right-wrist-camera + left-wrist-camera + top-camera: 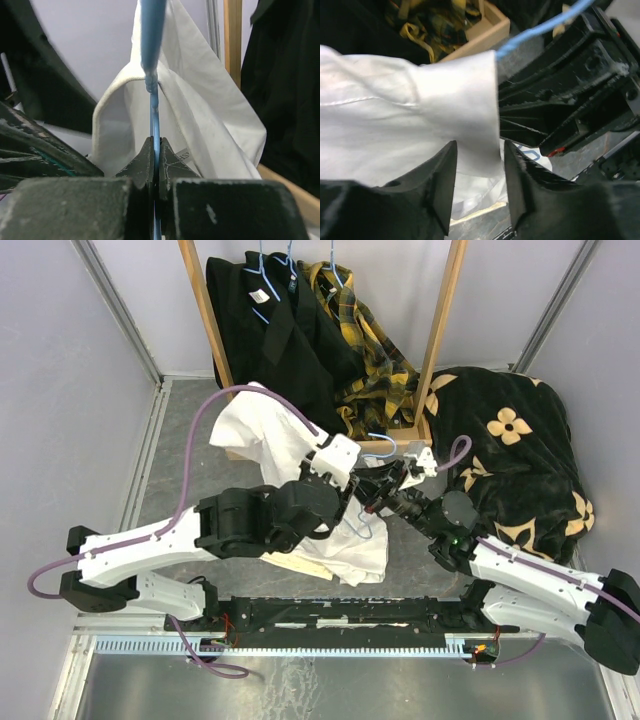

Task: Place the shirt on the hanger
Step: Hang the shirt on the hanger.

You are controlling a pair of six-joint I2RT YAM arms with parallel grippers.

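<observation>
The white shirt [262,433] is bunched between the two arms, and its lower part [345,548] lies on the table. My right gripper [388,483] is shut on the thin light-blue hanger [383,444]. In the right wrist view the blue wire [151,30] rises straight from the closed gripper [155,150], with the shirt's collar [210,115] folded around it. My left gripper [343,462] is open. In the left wrist view the left gripper [479,162] straddles the edge of the shirt [420,115], and the hanger wire [545,25] shows past the cloth.
A wooden rack [440,320] at the back holds black garments [270,330] and a yellow plaid one [375,360] on blue hangers. A black blanket with cream flowers [510,450] lies at the right. A cream cloth [300,566] peeks from under the shirt.
</observation>
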